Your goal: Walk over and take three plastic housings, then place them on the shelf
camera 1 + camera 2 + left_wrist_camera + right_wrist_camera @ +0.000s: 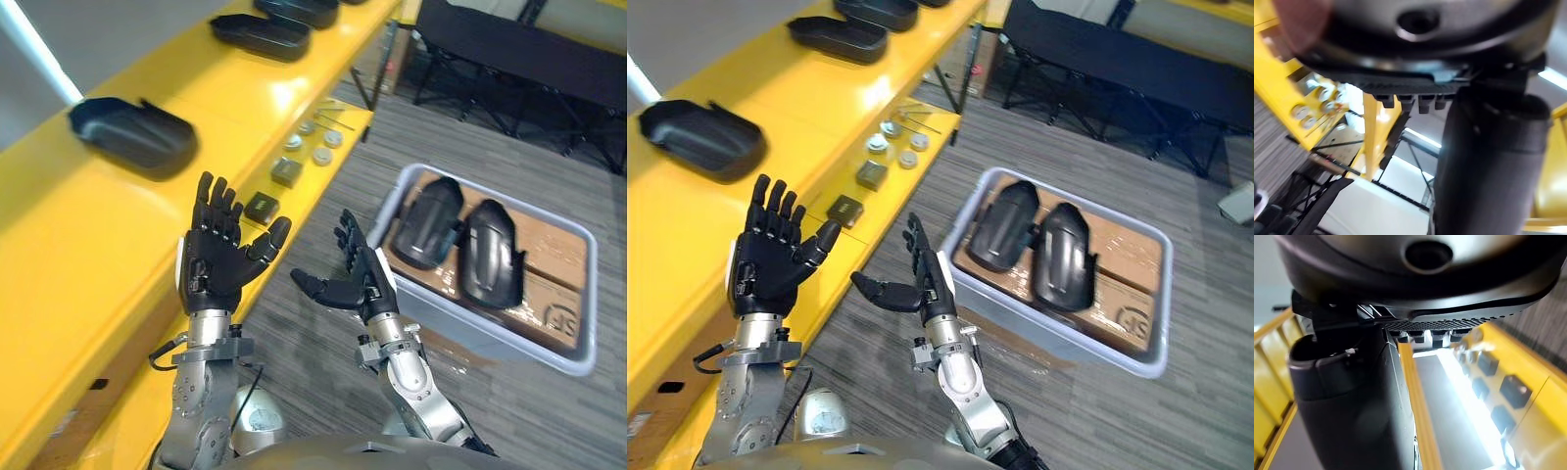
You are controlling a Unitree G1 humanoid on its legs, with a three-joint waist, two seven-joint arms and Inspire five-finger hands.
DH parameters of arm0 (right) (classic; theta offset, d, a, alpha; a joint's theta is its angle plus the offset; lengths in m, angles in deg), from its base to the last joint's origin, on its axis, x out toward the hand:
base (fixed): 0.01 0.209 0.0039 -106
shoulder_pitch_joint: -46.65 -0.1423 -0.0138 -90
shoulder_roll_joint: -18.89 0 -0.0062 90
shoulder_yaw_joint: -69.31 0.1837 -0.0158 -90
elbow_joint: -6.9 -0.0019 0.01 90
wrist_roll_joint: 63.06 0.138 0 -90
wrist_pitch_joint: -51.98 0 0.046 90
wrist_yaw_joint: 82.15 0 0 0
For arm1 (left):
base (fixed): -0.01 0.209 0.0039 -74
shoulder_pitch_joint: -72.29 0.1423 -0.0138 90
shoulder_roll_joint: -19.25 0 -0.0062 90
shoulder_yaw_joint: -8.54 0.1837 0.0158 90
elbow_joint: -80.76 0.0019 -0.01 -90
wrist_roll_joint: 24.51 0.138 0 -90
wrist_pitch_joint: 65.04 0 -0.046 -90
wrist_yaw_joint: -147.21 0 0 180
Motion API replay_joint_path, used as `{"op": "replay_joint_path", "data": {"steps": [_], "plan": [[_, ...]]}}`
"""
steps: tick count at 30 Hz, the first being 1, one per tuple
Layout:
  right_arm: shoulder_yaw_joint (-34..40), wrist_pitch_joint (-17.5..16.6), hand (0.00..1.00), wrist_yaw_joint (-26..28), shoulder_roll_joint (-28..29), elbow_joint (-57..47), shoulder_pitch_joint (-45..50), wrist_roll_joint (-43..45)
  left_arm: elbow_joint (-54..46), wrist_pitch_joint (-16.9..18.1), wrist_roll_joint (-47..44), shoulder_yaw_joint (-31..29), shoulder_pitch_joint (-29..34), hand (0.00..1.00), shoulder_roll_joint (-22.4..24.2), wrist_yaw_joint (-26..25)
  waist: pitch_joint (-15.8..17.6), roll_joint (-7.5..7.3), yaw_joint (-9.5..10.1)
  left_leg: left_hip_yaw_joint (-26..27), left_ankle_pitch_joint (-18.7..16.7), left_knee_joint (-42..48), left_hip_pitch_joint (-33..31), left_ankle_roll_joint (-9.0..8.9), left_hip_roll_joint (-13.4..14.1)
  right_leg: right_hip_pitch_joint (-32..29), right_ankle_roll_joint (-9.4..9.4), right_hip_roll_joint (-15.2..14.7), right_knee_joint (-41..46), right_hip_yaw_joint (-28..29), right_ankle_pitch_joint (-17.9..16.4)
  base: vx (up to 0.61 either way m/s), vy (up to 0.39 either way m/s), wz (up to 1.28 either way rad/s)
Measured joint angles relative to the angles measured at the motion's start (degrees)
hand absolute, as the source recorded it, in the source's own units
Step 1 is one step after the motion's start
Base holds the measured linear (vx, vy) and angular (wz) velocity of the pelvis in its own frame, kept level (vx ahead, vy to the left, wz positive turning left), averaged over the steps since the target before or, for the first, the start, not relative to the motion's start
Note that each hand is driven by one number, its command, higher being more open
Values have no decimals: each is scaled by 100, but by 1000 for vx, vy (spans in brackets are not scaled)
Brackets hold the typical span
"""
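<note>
Four black plastic housings lie on the yellow shelf (78,225): one near me (132,132), and three further along (260,36), toward the far end. Two more housings (429,222) (490,253) rest on cardboard in a grey bin (509,338) on the floor to my right. My left hand (216,259) is raised, open, palm toward me, beside the shelf's edge. My right hand (353,279) is open too, fingers straight, held above the floor between the shelf and the bin. Both hands are empty.
A lower yellow shelf level (338,147) carries small metal parts (313,142), four dark blocks (261,207) and hex keys (333,116). A black folding table (529,49) stands at the back right. Striped grey carpet (313,352) lies between shelf and bin.
</note>
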Motion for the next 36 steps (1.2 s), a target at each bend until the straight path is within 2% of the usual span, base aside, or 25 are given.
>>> {"op": "replay_joint_path", "data": {"steps": [1, 2, 3, 4, 5, 6, 7, 8, 9, 10, 11, 12, 13, 14, 16, 18, 20, 23, 27, 30, 33, 36], "plan": [[142, 35, 100, 34, -83, 1, 61, 6, 0, -30, -49, 59, -2, 100, 113, 29, -29, 51, -58, 1, 170, -179, 4, 11, 33, -21, 197, 45, -55, -107, -144, -57, -526, -24], [437, 120, 100, 125, -321, 2, 198, 9, 0, -172, -126, 165, -52, 100, 287, 44, -55, 195, -233, -3, 482, -420, 12, 41, 128, -33, 246, 164, -110, -268, -370, -55, -440, -7], [766, 205, 100, 208, -539, 4, 357, 14, 1, -298, -191, 258, -57, 100, 376, 36, -50, 319, -389, -50, 821, -479, 4, 169, 219, -16, 163, 299, -118, -322, -447, -52, -390, -4], [901, 228, 100, 218, -601, 4, 458, 13, 1, -350, -203, 279, -59, 100, 379, 46, -50, 319, -443, -97, 1020, -463, -8, 335, 224, 9, 135, 326, -127, -327, -461, -50, -307, -6], [1092, 228, 100, 223, -662, -15, 679, 9, 3, -385, -276, 281, -56, 100, 377, 118, -29, 270, -533, -117, 1303, -317, -39, 665, 223, 139, 70, 339, -218, -338, -494, -51, -229, -24], [1253, 228, 100, 225, -685, -63, 883, 3, 23, -387, -407, 289, -15, 100, 377, 224, -5, 214, -495, -221, 1046, -120, -10, 454, 76, 213, 16, 315, -391, -283, -521, -65, -174, -36], [1300, 228, 100, 230, -692, -69, 917, 7, 23, -386, -447, 288, 24, 100, 375, 292, -29, 253, -482, -290, 848, -33, -4, 420, -62, 190, -23, 308, -488, -245, -501, -103, -47, -50], [1329, 227, 100, 245, -684, -71, 928, 12, 19, -384, -489, 284, 101, 100, 348, 429, -61, 302, -484, -287, 520, 19, -6, 450, -222, 183, -74, 361, -656, -152, -437, -99, 33, -51], [1329, 227, 100, 307, -684, -93, 909, 13, 19, -384, -583, 289, 185, 100, 331, 602, -76, 321, -448, -450, 143, 5, -10, 437, -499, 149, -101, 391, -883, 6, -302, -83, 61, -55], [1314, 223, 100, 348, -686, -138, 900, 12, 23, -386, -613, 321, 215, 100, 324, 715, -95, 310, -354, -613, -217, -17, -31, 463, -805, 72, -85, 401, -1032, 116, -157, -28, 58, -51], [1294, 224, 100, 361, -696, -140, 850, 14, 25, -387, -632, 323, 231, 100, 318, 765, -115, 307, -278, -716, -510, -60, -38, 467, -989, -20, -33, 390, -1121, 212, -30, -30, 113, -46], [1280, 225, 100, 351, -708, -128, 769, 16, 56, -387, -692, 311, 224, 100, 282, 819, -127, 297, -177, -856, -655, -149, -35, 267, -1123, -121, 47, 358, -1185, 332, 109, -24, 171, -54], [1228, 229, 100, 296, -680, -108, 646, 8, 147, -394, -777, 260, 233, 100, 214, 891, -151, 197, -78, -809, -673, -159, -38, 328, -1309, -210, 147, 241, -1283, 440, 357, -19, 216, -52], [1179, 229, 100, 263, -642, -108, 572, -4, 217, -447, -866, 206, 253, 100, 202, 939, -160, 121, -28, -747, -639, -136, -39, 332, -1394, -242, 142, 163, -1340, 439, 507, -1, 147, -43], [1150, 229, 100, 43, -530, -108, 417, -8, 271, -602, -864, 85, 354, 100, 113, 1063, -171, 7, 7, -720, -661, -90, -22, 366, -1480, -243, 62, 91, -1452, 399, 792, -12, 156, -25], [1289, 220, 100, -318, -349, -99, 163, 31, 282, -614, -861, 78, 331, 100, -54, 1204, -154, -115, 9, -670, -692, -75, -39, 419, -1531, -265, 12, 58, -1584, 311, 1064, -53, 152, -20], [1772, 51, 100, -847, -145, -72, -177, 44, 282, -619, -788, 93, 161, 100, -214, 1330, -124, -250, 16, -629, -761, 69, -266, 482, -1539, -337, -29, 67, -1851, 125, 1382, -102, 83, -15], [2499, -105, 100, -1391, -149, 92, -719, 42, 285, -618, -597, 18, -150, 100, -229, 1213, 12, -420, 15, -613, -837, 291, -602, 506, -1519, -420, -63, 134, -2176, -85, 1430, -97, -11, -11], [3492, -110, 100, -2175, -499, 548, -1604, 288, 318, -618, -596, -164, -442, 100, -219, 1017, 399, -356, 2, -880, -810, 429, -935, 408, -1329, -594, -134, 426, -2321, -92, 1389, -85, -84, -8], [3754, 157, 100, -2458, -851, 844, -2013, 711, 318, -640, -581, -201, -437, 100, -200, 1014, 607, -344, 31, -1012, -779, 380, -937, 353, -1204, -623, -161, 607, -2344, -77, 1443, 0, -77, -11], [3793, 277, 100, -2520, -1128, 1072, -2322, 1034, 318, -714, -571, -262, -453, 100, -208, 1058, 739, -402, 45, -1014, -755, 294, -929, 314, -1183, -626, -185, 642, -2410, -74, 1503, 8, -13, -2], [3793, 500, 100, -2389, -1434, 1556, -2744, 1236, 318, -714, -572, -385, -482, 100, -227, 1134, 854, -453, 140, -999, -754, 285, -911, 314, -1186, -632, -230, 645, -2430, -77, 1611, 1, 10, 0]]}}
